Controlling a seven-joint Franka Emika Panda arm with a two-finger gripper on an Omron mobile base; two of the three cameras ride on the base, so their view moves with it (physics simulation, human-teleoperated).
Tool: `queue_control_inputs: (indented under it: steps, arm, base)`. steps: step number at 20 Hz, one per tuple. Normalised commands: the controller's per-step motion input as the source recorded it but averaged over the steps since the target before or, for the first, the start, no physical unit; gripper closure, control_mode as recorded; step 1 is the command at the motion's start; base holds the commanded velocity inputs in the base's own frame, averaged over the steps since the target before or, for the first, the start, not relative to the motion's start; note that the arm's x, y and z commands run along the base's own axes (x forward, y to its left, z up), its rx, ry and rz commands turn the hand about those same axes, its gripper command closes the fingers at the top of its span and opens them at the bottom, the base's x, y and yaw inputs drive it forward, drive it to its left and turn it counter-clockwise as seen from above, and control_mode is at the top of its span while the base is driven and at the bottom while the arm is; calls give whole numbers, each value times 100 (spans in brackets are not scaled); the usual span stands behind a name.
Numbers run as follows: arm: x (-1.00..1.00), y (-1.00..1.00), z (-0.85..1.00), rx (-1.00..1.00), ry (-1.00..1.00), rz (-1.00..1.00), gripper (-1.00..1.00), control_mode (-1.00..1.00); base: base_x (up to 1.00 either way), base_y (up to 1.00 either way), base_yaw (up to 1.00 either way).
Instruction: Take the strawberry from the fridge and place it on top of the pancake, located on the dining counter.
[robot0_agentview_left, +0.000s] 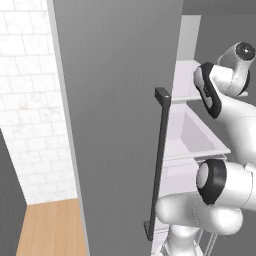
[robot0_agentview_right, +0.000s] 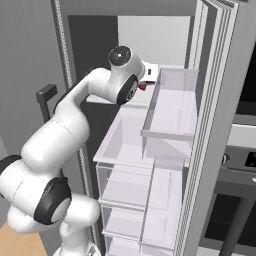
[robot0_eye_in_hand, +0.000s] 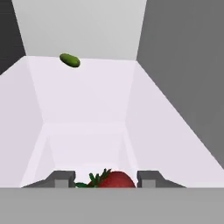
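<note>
The fridge (robot0_agentview_right: 220, 100) is a tall, matte grey cabinet. Its right door is swung wide, showing a clear plastic door bin (robot0_agentview_right: 170, 107); the other door (robot0_agentview_left: 115, 125) is flat and carries a long black bar handle (robot0_agentview_left: 159, 165). Inside are smooth white shelves (robot0_agentview_right: 150, 97) and translucent box drawers (robot0_agentview_right: 127, 172), all straight-edged and glossy.

The white arm reaches in at upper-shelf level. In the hand view the gripper (robot0_eye_in_hand: 107, 179) sits low over the shelf, with the strawberry (robot0_eye_in_hand: 114, 180) lodged between its two dark finger tips (robot0_eye_in_hand: 62, 178). The berry is rounded and bright red, with a ragged green leaf cap toward the left tip. The jaws are drawn in close on either side of it, but actual contact cannot be confirmed. From the right base view a small red spot (robot0_agentview_right: 142, 86) shows beside the wrist on that same shelf.

At the back of the shelf lies a small, smooth, oblong green item (robot0_eye_in_hand: 69, 60), well apart from the berry. White tiled wall (robot0_agentview_left: 25, 100) and a patch of light-wood floor (robot0_agentview_left: 50, 227) lie left of the fridge; a dark oven front (robot0_agentview_right: 240, 200) stands to its right.
</note>
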Motion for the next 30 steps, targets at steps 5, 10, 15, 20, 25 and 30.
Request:
queue_control_inputs:
  steps: [5,10,15,20,25,30]
  arm:
    - [-100,20,44,0,0,0,100,-100]
    - [-100,25,21,0,0,0,100,-100]
    - [-100,58,-2,-3,-1,0,100,-100]
    - [-97,36,0,-1,-1,0,100,-100]
    - [-11,19,-30,-1,0,0,100,-100]
    - [-16,0,-2,0,0,0,100,100]
  base:
    - [0,0,0]
    - [0,0,0]
    - [0,0,0]
    - [0,0,0]
    - [0,0,0]
    - [-40,0,0]
